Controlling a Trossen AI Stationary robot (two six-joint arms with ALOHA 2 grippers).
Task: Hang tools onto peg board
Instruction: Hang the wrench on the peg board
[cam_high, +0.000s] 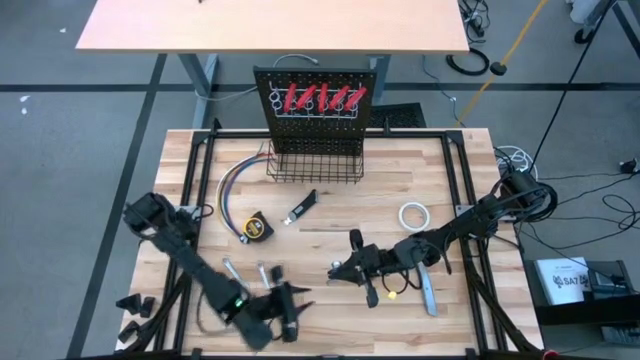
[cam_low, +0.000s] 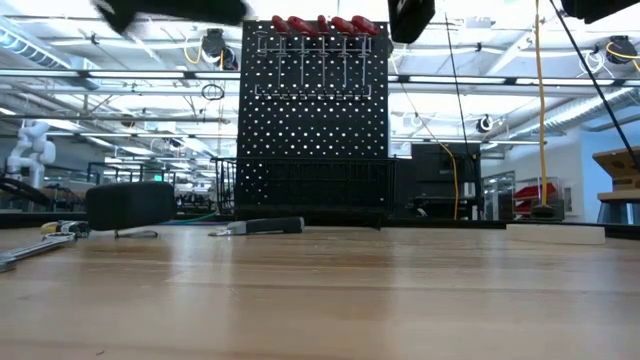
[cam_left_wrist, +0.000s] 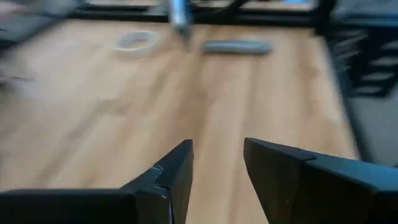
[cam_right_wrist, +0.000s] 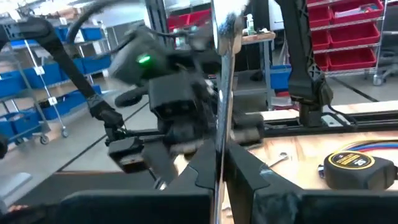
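The right gripper (cam_right_wrist: 219, 168) has its fingers pinched tight on a thin silver wrench (cam_right_wrist: 222, 74), held up off the wooden bench (cam_high: 330, 200) so the left gripper can take it. The left gripper (cam_left_wrist: 217, 168) hangs low over the near edge, its fingers partly apart and empty, moving in to take the wrench. The red-handled tools (cam_high: 325, 97) hang on the board already, and this wrench likely goes to the left gripper next.

Five red-handled tools (cam_high: 320, 97) on peg board (cam_high: 318, 105), tape measure (cam_high: 257, 228) nearby.
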